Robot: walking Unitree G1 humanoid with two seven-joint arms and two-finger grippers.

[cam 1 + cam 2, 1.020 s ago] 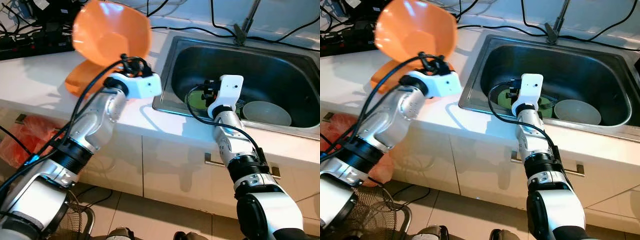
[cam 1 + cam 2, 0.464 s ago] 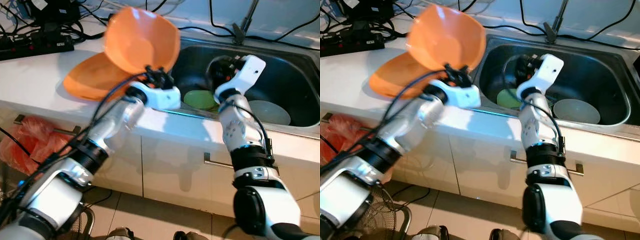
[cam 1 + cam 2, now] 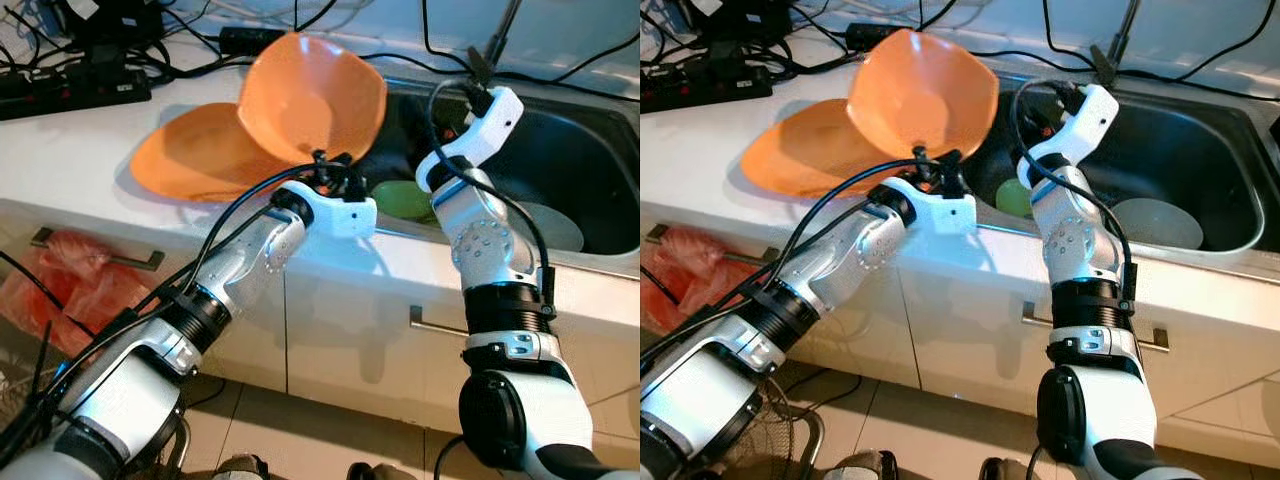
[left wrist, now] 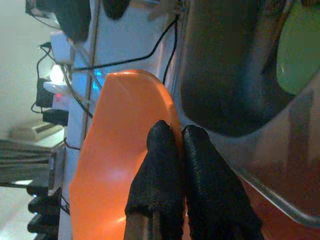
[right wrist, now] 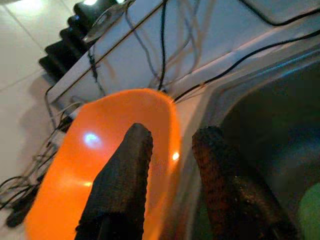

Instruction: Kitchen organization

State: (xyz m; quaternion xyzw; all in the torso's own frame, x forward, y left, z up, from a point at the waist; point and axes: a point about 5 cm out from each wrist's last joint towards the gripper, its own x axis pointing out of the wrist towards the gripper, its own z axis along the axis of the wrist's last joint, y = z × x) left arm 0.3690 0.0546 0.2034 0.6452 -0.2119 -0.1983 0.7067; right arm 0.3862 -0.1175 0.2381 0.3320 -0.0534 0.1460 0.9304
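An orange bowl [image 3: 312, 98] is held up tilted over the counter's edge beside the sink [image 3: 600, 130]. My left gripper [image 4: 172, 132] is shut on its lower rim. A second orange bowl [image 3: 195, 155] lies on the white counter behind it. My right gripper [image 5: 172, 137] is raised over the sink's left side and is open, its fingers [image 5: 125, 165] apart just in front of the held bowl's rim. A green plate [image 3: 405, 198] and a white bowl [image 3: 555, 225] lie in the sink.
A faucet [image 3: 490, 45] and black cables run along the back of the sink. A black power strip [image 3: 70, 90] with plugs sits at the counter's far left. A red bag [image 3: 60, 290] hangs below the counter by the cabinet fronts.
My left arm has carried the orange bowl right and down toward the sink's edge. My right gripper has risen from about counter height up to the bowl's rim.
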